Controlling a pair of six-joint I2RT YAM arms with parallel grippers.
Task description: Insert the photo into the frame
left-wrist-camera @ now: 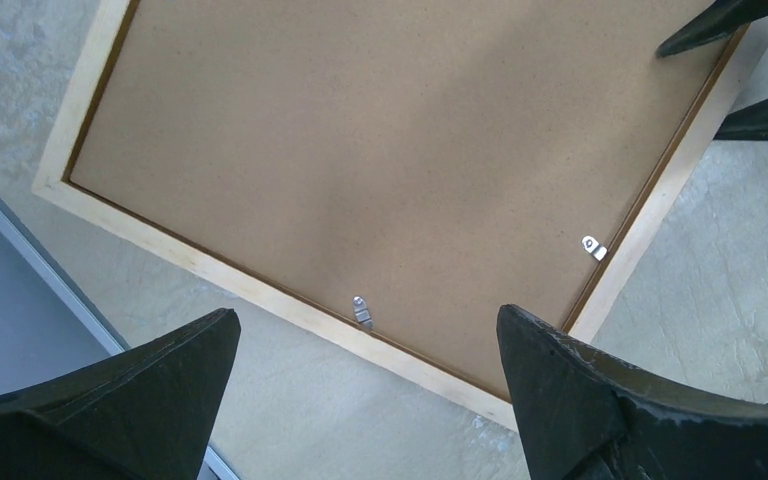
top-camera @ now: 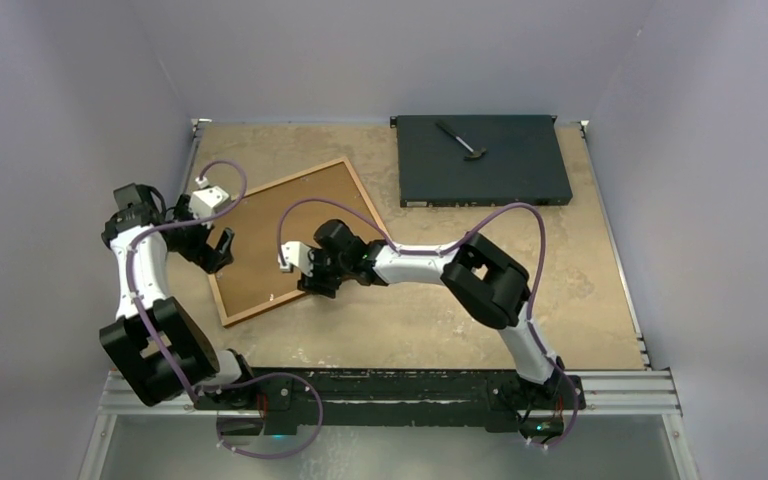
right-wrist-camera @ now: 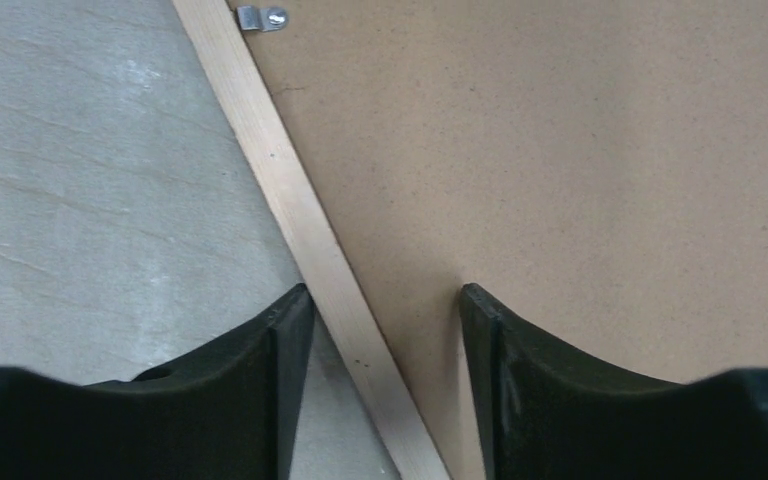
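Note:
The frame [top-camera: 255,312] lies face down on the table, tilted, with the brown hardboard backing [top-camera: 290,225] set in it. The photo is hidden or out of view. My left gripper [top-camera: 215,250] is open and empty over the frame's left edge; in the left wrist view [left-wrist-camera: 368,315] the pale rail [left-wrist-camera: 260,290] and a metal clip [left-wrist-camera: 362,310] lie between its jaws. My right gripper [top-camera: 315,285] is open and straddles the frame's rail [right-wrist-camera: 280,180], one finger over the table and one over the backing [right-wrist-camera: 560,150]. In its own view the right gripper [right-wrist-camera: 385,295] touches nothing that I can see.
A black flat box [top-camera: 480,160] with a small dark tool [top-camera: 460,138] on it lies at the back right. A second clip [left-wrist-camera: 592,246] sits on the frame's near rail, and it also shows in the right wrist view. Grey walls enclose the table.

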